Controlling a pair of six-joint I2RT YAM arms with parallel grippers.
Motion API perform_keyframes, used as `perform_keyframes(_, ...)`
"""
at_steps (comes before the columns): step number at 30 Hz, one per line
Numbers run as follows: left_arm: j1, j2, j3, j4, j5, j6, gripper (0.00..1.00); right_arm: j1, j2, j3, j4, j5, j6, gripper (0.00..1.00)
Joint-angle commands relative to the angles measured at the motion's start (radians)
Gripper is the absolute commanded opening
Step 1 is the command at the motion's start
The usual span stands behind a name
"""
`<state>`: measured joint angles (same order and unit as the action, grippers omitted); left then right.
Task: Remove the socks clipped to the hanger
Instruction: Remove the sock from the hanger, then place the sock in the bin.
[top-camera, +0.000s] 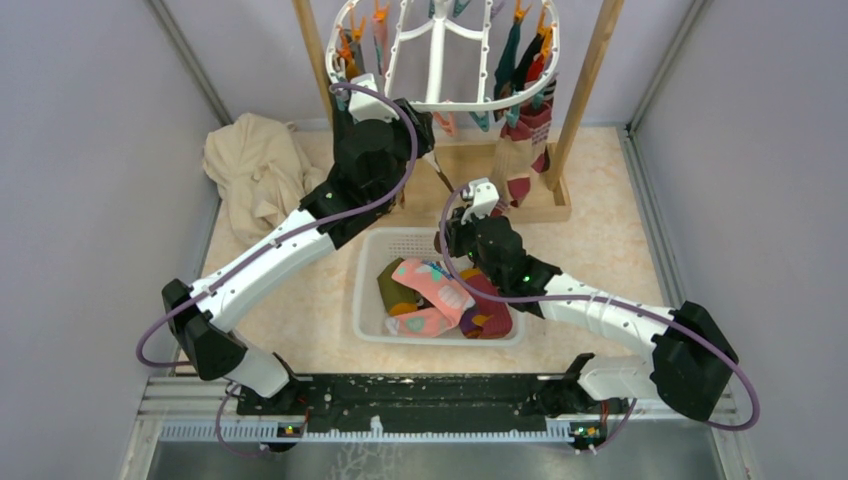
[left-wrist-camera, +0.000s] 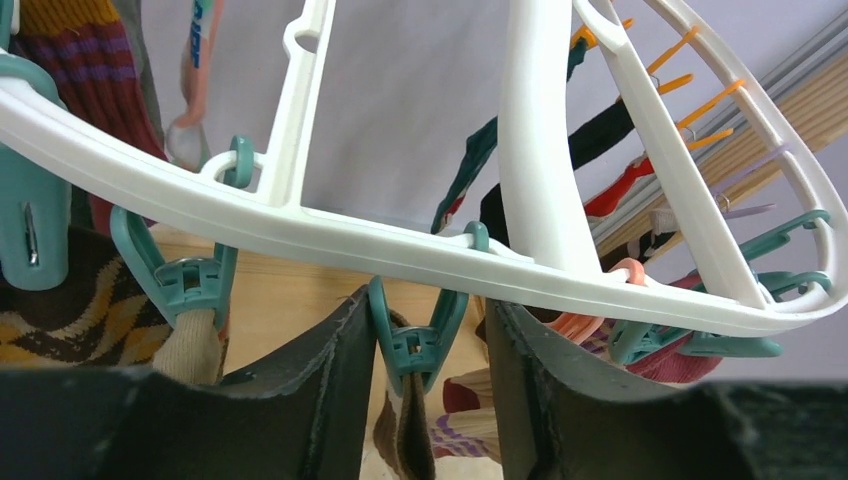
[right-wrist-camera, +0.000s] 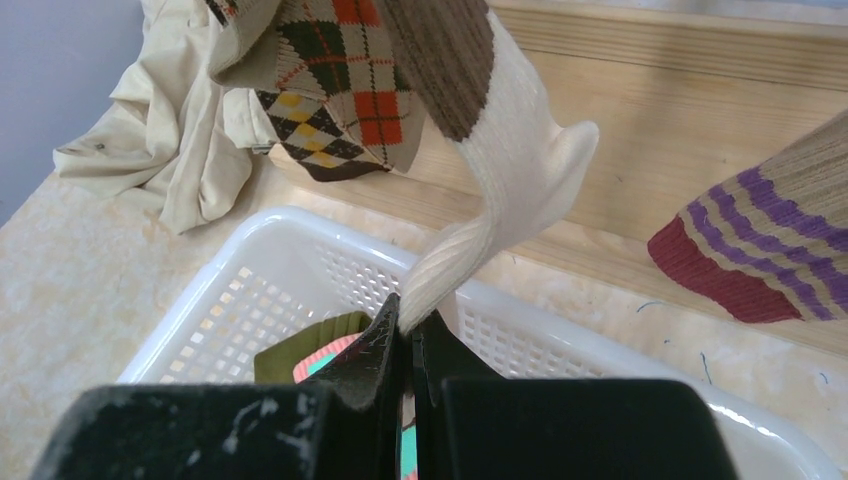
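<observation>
The white oval hanger hangs at the back with teal and orange clips and several socks on its right side. My left gripper is raised to its near rim. In the left wrist view it is open, with a teal clip holding a brown sock between its fingers. My right gripper is low over the basket's far rim. In the right wrist view it is shut on the cream toe of a brown and cream sock that hangs from above.
A white mesh basket holds several socks between the arms. A beige cloth lies at the back left. The wooden frame has posts and a base behind the basket. An argyle sock and a striped sock hang close by.
</observation>
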<state>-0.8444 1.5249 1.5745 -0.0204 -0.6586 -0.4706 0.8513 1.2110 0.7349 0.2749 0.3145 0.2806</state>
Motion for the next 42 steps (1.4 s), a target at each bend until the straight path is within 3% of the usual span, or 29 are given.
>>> perform_keyframes(1,0.005,0.007,0.001,0.063,-0.038,0.022,0.48,0.020,0.000,0.036,0.038,0.014,-0.008,0.00)
perform_keyframes(5,0.006,0.010,0.002,0.063,-0.042,0.027,0.37,0.020,0.000,0.032,0.040,0.014,-0.006,0.00)
perform_keyframes(13,0.006,0.021,0.011,0.054,-0.032,0.032,0.05,0.020,-0.004,0.026,0.038,0.014,-0.004,0.00)
perform_keyframes(20,0.006,0.015,0.008,0.032,-0.002,0.029,0.01,0.021,-0.078,0.022,-0.022,-0.015,-0.004,0.00)
perform_keyframes(24,0.005,0.003,-0.015,0.009,0.029,0.022,0.11,0.020,-0.158,0.020,-0.105,-0.088,-0.012,0.00)
perform_keyframes(30,0.005,-0.031,-0.088,-0.034,0.088,0.007,0.51,0.020,-0.272,0.016,-0.232,-0.211,-0.009,0.00)
perform_keyframes(37,0.002,-0.071,-0.149,-0.073,0.151,-0.010,0.68,0.020,-0.306,0.036,-0.317,-0.406,-0.006,0.00)
perform_keyframes(42,-0.007,-0.113,-0.192,-0.103,0.188,-0.007,0.69,0.020,-0.306,0.045,-0.303,-0.457,0.001,0.00)
